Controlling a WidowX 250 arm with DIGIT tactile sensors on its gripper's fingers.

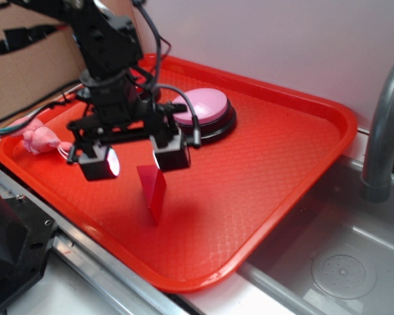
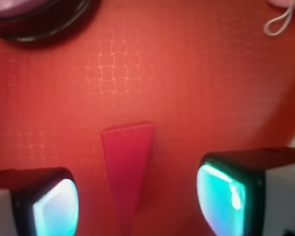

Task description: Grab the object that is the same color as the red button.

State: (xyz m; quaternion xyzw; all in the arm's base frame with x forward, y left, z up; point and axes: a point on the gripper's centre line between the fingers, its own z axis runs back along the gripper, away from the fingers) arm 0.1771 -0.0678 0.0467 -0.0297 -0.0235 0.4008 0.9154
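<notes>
From the exterior view I see the black gripper (image 1: 134, 160) spread wide, holding nothing, above the small matte red wedge block (image 1: 152, 190) standing on the big red textured tray (image 1: 276, 151). A pink-domed button on a black base (image 1: 207, 111) and a pink soft toy (image 1: 39, 140) sit apart. In the wrist view, the wedge (image 2: 126, 167) lies between the fingertips (image 2: 56, 209), touching neither.

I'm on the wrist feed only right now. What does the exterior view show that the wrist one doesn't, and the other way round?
Exterior only: the tray's rim, a pink toy at its left edge, the sink and faucet, plus the arm above the open gripper.

Wrist only: a close view from above of the red wedge between the two fingertips, neither touching it.

Both: the wedge, the pink-domed button and the toy's white loop. The red button appears in neither.
</notes>
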